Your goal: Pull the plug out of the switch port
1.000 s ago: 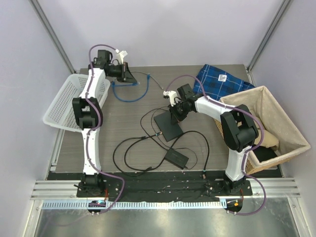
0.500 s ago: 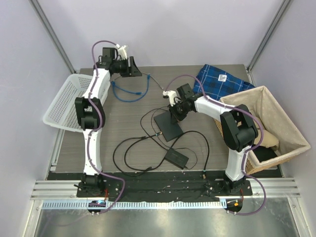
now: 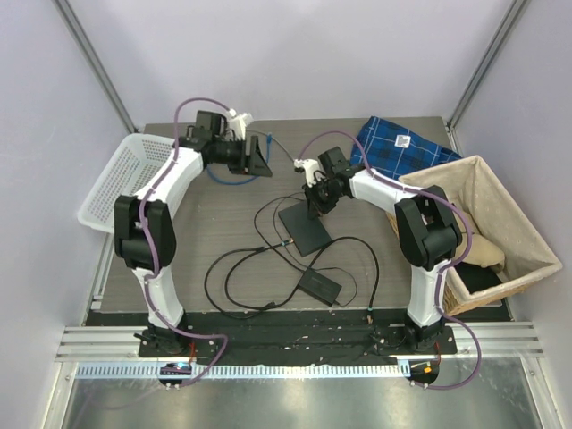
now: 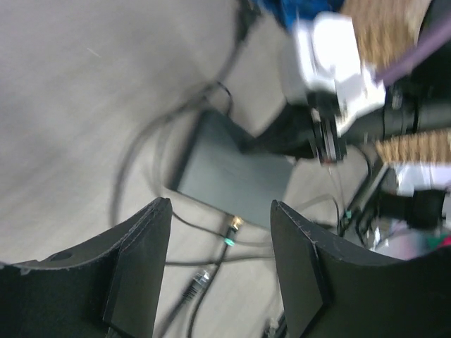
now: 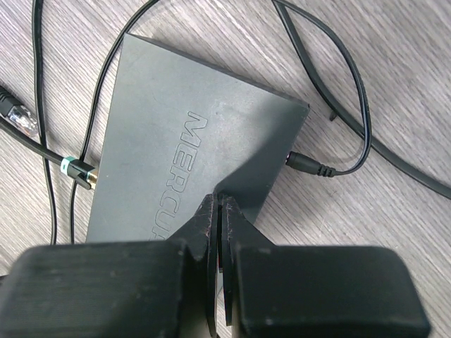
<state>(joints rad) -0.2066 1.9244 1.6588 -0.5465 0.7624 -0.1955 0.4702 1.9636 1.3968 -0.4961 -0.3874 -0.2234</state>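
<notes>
Right wrist view: the right gripper (image 5: pixel 220 204), jaws together, rests on the switch (image 5: pixel 190 141) at frame centre; the plug (image 5: pixel 79 169) sits at its left edge, so the left gripper (image 4: pixel 218 204), jaws apart, should pull it straight outward.

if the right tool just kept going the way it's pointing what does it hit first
The top face of the dark grey switch box, near the edge where the black barrel plug enters. The shut right tool points right at it; whether its tips already touch is unclear.
</notes>
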